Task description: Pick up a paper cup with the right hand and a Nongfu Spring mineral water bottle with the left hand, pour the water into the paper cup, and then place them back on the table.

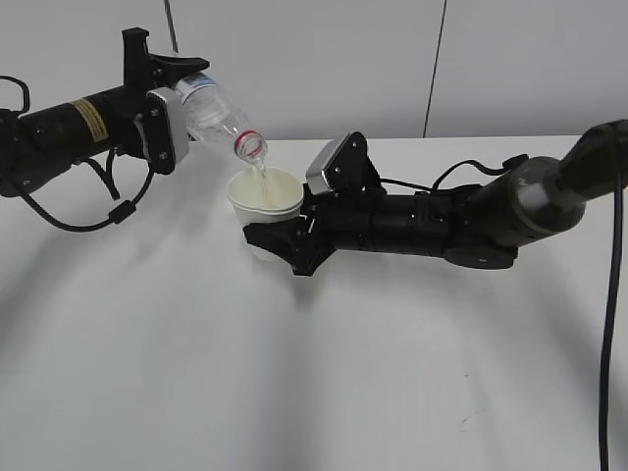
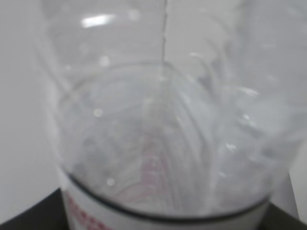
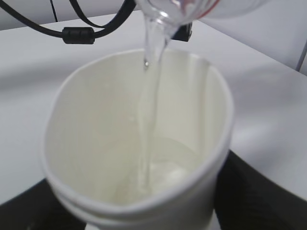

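Nearest the camera, only bare stretch of the large plain white flat tabletop (image 1: 324,383). Farther back, just left of centre, the black right arm's two-finger gripper (image 1: 270,240) clamped round the lower wall of the small cream-white tapered paper cup (image 1: 265,196), squeezed slightly oval as the right wrist view shows (image 3: 139,143); held roughly upright, mouth up, apparently just above the tabletop, though contact cannot be told. Above and to the left of the cup's rim, the red-ringed mouth of the tall clear plastic water bottle with the red-and-white label (image 1: 218,113), tipped with its long axis running from upper left down to lower right, neck lowest. Thin stream of water (image 3: 146,115) falling from that mouth into the cup, a shallow pool already on the bottom. Farthest back and left, the black left arm's gripper (image 1: 162,98) closed on the bottle's labelled body; in the left wrist view, little but clear plastic and a strip of label (image 2: 158,143). Judged mid-pour: mouth over the cup's left half, so righting the bottle means swinging the neck up and leftward, away from the cup. Left arm the one to move first, by this reading.
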{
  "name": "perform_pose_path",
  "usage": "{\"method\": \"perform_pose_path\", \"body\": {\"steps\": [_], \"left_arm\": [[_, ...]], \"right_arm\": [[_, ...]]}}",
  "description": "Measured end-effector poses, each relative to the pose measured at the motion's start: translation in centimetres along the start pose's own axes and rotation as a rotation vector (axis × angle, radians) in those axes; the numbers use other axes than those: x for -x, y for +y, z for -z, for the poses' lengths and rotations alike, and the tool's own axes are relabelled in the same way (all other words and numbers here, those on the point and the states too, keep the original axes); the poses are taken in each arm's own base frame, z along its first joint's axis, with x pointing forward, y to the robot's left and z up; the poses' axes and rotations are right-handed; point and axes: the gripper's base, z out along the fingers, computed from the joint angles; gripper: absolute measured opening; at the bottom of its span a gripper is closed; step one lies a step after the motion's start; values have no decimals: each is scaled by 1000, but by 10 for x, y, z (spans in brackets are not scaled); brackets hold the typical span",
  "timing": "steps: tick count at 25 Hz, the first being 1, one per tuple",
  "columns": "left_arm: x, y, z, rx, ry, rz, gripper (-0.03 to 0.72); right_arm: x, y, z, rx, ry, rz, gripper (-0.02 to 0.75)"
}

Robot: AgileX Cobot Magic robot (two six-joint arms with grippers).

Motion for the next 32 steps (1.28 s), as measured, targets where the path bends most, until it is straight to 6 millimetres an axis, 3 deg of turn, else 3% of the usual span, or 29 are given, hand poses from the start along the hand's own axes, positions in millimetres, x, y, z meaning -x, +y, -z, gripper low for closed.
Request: {"method": "perform_pose_path", "body": {"steps": [27, 32], "left_arm": [[0, 0, 0, 0, 5, -8, 398], [-1, -1, 0, -10, 14, 68, 398]], "right_arm": [[0, 0, 0, 1, 1, 1, 512], [0, -1, 0, -8, -2, -6, 512]]}}
